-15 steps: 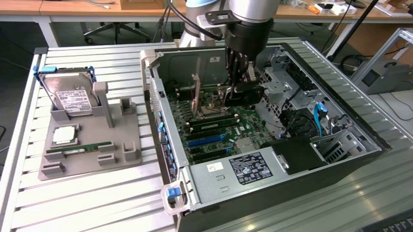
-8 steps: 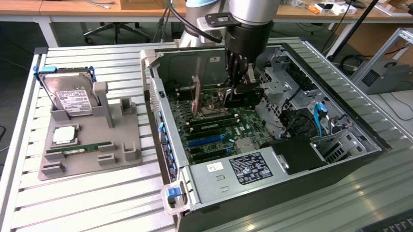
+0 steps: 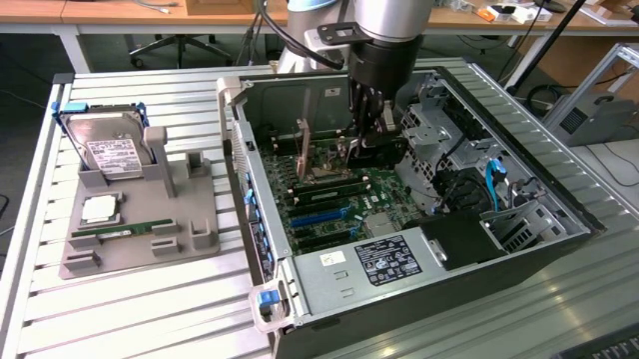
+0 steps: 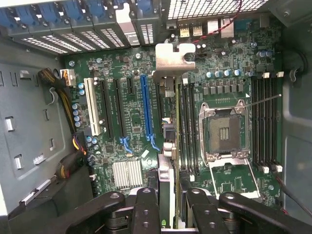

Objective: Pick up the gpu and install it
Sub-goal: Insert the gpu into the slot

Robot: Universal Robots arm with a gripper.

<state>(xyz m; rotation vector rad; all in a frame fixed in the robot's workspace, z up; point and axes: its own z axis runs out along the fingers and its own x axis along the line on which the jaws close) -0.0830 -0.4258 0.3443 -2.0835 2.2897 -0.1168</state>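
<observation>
Hanging inside the open computer case [image 3: 559,224], the gripper [image 3: 358,143] has its jaws pinching the gpu [image 4: 168,141], which stands on edge between the fingers [image 4: 147,207] and reaches down over the motherboard [image 4: 229,63]. In the wrist view the card's silver end bracket [image 4: 174,58] sits near the case's rear wall, just beside the blue slot [image 4: 145,105] and the empty processor socket [image 4: 225,131]. The exterior view adds what lies outside: a grey holder [image 3: 150,224] on the slatted table [image 3: 120,314], carrying a hard drive [image 3: 108,149] and a memory stick [image 3: 122,230].
</observation>
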